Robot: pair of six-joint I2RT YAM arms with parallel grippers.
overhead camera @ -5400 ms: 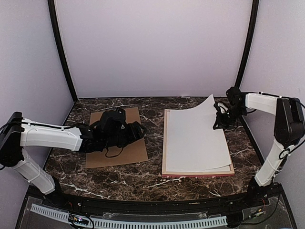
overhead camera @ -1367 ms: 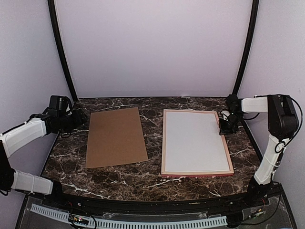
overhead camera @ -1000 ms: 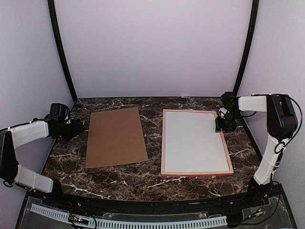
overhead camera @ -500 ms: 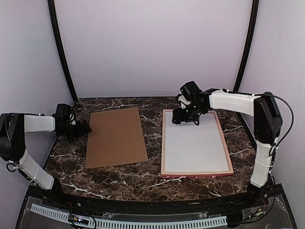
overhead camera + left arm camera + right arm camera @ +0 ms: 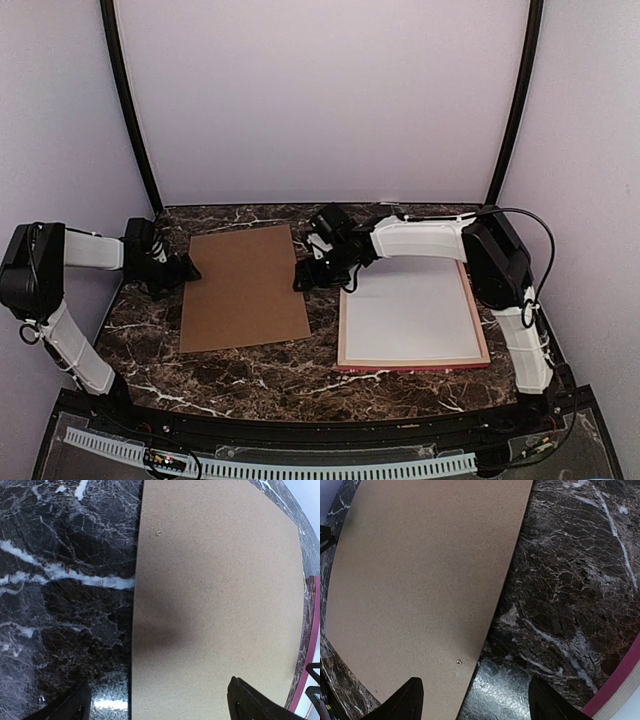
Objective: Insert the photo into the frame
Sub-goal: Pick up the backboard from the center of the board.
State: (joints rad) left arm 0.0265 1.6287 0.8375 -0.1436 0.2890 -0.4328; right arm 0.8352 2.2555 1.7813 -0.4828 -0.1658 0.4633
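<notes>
I see my left arm (image 5: pixel 92 250) reaching rightward along the far left side, left hand (image 5: pixel 188 270) low with fingers spread wide and empty, while my right arm (image 5: pixel 420 238) stretches leftward past centre, right hand (image 5: pixel 304 281) low, fingers apart, gripping nothing.

Glossy stone, matt board
The table (image 5: pixel 250 375) is glossy dark marble, white-veined; the brown board (image 5: pixel 243 287) is matt, finely grainy; the frame (image 5: pixel 415 365) has a pale wood face, pink sides; the photo (image 5: pixel 410 315) shows matt white paper.
</notes>
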